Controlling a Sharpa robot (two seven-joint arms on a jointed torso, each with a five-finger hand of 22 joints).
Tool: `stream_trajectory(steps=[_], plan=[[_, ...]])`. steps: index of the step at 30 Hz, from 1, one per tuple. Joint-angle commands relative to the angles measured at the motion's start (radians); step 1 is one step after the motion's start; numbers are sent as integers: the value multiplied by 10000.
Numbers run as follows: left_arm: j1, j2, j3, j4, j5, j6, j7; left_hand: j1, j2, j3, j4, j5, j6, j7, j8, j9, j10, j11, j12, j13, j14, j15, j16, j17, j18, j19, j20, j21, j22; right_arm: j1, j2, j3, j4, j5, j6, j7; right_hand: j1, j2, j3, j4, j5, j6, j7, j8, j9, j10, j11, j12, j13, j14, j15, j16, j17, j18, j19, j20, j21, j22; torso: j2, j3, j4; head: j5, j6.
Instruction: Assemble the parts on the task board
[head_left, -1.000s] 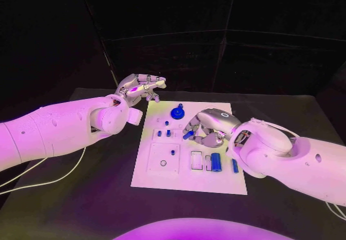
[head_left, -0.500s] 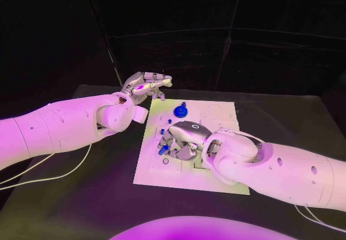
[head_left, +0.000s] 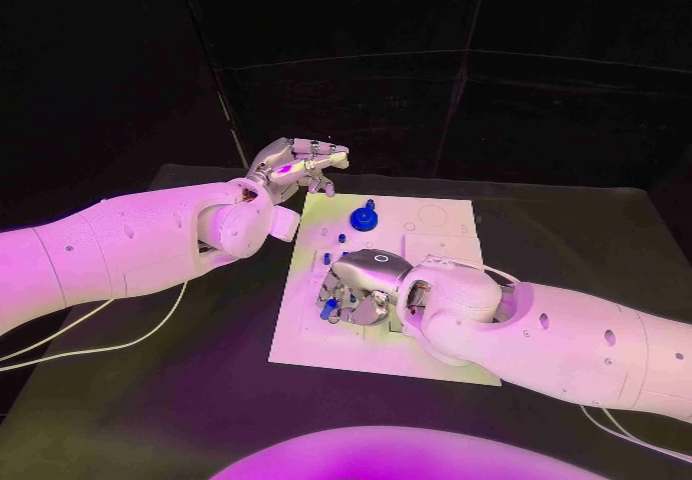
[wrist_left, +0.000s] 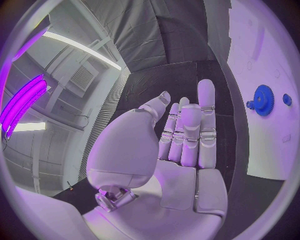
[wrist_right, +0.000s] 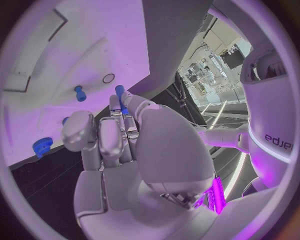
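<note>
The white task board (head_left: 437, 226) lies in the middle of the black table. My right hand (head_left: 364, 288) hovers low over the board's left middle and pinches a small blue peg (head_left: 332, 300) at its fingertips. In the right wrist view the blue peg (wrist_right: 119, 93) sticks out past the fingers near a round hole (wrist_right: 109, 78) in the board (wrist_right: 81, 40). Another blue peg (wrist_right: 80, 93) stands beside it. A blue gear (head_left: 365, 218) sits at the board's far end. My left hand (head_left: 297, 166) is raised off the board's far left corner, fingers straight and holding nothing (wrist_left: 187, 135).
Two small blue pegs (head_left: 340, 238) (head_left: 327, 258) stand on the board between the gear and my right hand. The left wrist view shows the gear (wrist_left: 262, 100) and a small blue piece (wrist_left: 287, 99). White cables (head_left: 87, 350) trail over the table's left side.
My right hand has carried the blue peg from the board's middle to its left side, nearer the round hole. The left hand has stayed raised in about the same place.
</note>
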Motion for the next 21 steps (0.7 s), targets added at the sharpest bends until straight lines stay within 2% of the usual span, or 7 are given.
stream_trajectory(steps=[1,5,7,9,21], plan=[[18,16,10,14,-22,113,35,83,37,-49,-8,-43,-69,-16,44,-3,-86,15,52,9,-83,-5,-13,-8,136,29,42,-54,-15,5,23,1,-21,-544,470,-208,-92,-33,10,-54,64,10,42,-5,9,0,64,-50,2,199,-9,51,-17,-39,-61,13,64,0,-6,6,-8,16,-20],[18,15,10,3,-22,132,16,83,37,-49,-8,-43,-69,-16,44,-3,-86,15,52,9,-83,-5,-13,-8,136,29,42,-54,-15,1,12,-1,-62,-767,502,-340,-92,-33,10,-54,64,10,42,-5,9,0,64,-50,2,199,-9,51,-17,-39,-61,13,64,0,-4,-3,0,11,-27],[18,20,10,-18,-22,154,-5,84,37,-54,-9,-43,-72,-14,45,-3,-89,17,56,10,-85,-4,-13,-12,136,30,42,-56,-17,-1,3,-1,-81,-862,500,-404,-97,-32,14,-67,81,18,41,-3,10,10,63,-56,4,200,-9,59,-5,-41,-59,15,74,16,-7,-1,2,-13,30],[18,23,9,-35,-22,164,-18,85,36,-56,-9,-44,-74,-13,45,-3,-91,18,57,10,-86,-4,-13,-14,136,30,42,-57,-17,-1,-1,-1,-90,-916,504,-440,-97,-32,14,-67,81,18,41,-3,10,10,63,-56,4,200,-9,59,-5,-41,-59,15,74,16,-2,2,-3,-16,35],[17,45,9,-96,-22,177,-38,81,33,-69,-7,-44,-79,-9,47,-3,-97,22,61,10,-89,-2,-13,-18,135,31,43,-61,-20,-2,31,-1,-123,-988,1072,-484,-113,-36,15,-78,99,28,42,-1,11,22,64,-64,7,200,-8,64,-2,-41,-62,16,79,22,-1,-3,1,0,-29]])
